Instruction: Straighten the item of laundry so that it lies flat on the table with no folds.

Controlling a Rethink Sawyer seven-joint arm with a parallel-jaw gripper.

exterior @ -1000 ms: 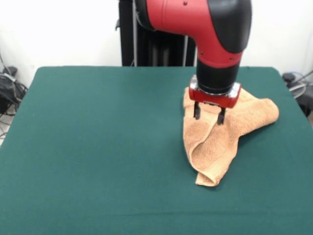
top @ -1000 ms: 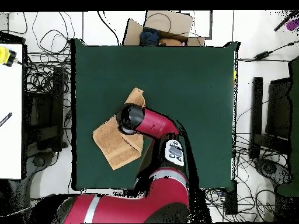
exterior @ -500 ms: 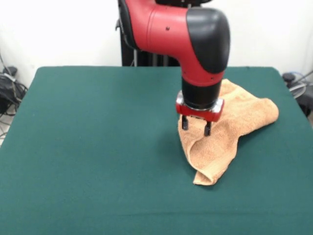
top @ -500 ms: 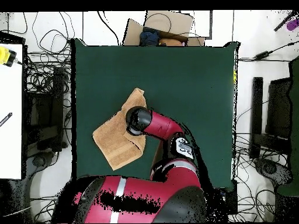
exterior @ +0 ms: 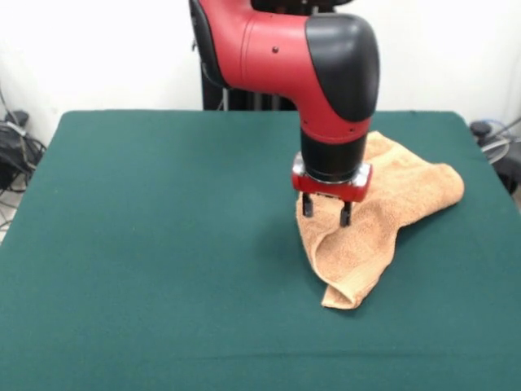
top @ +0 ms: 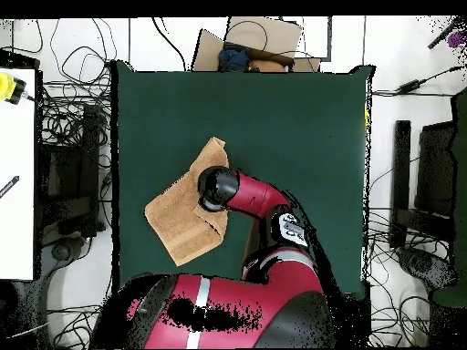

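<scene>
Front view: the gripper has slid left over the last second and is now down, fingers parted and empty, at the towel's left fold on the table, right of centre. Overhead view: the towel stays rumpled, so a grasp seems imminent.

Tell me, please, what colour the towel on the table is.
The towel is a light orange-tan, plain with no visible pattern; the front view shows it best.
</scene>
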